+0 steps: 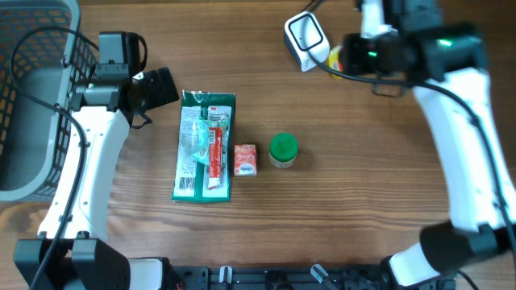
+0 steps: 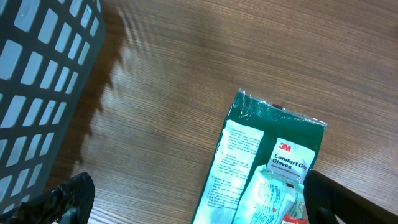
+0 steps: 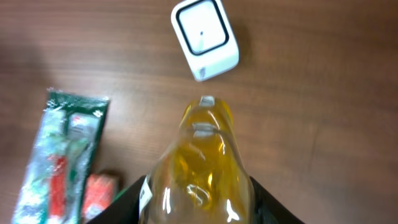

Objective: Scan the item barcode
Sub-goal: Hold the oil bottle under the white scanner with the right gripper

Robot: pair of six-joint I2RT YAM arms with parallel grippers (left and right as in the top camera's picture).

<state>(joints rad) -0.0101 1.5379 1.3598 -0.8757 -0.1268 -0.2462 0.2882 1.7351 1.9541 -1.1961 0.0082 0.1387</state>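
Right up at the far side of the wooden table (image 1: 363, 177), the right gripper (image 1: 348, 56) is clamped on a clear bottle of yellow liquid (image 3: 199, 155), one dark finger (image 3: 127, 202) pressed to each side of it. The bottle is up off the table, and its far end points at the white barcode scanner (image 3: 205, 36) and sits just short of it. Whether the two touch, I can't tell from here. The scanner's dark square window faces upward.

Over on the other side, the left gripper (image 1: 161, 85) hangs with its claw spread wide apart and nothing between the fingers (image 2: 69, 198). It's poised above the top edge of a green 3M Comfort Grip gloves pack (image 2: 267, 168), which lies flat and lengthwise on the wood. Just to the left of that arm stands a grey mesh basket (image 1: 32, 121).

Mid-table, there's a row. The gloves pack comes first, and a small orange-red box (image 1: 245, 159) is just beside its lower right. A little green-lidded jar (image 1: 283, 150) is near the box, and none of them is touching another.
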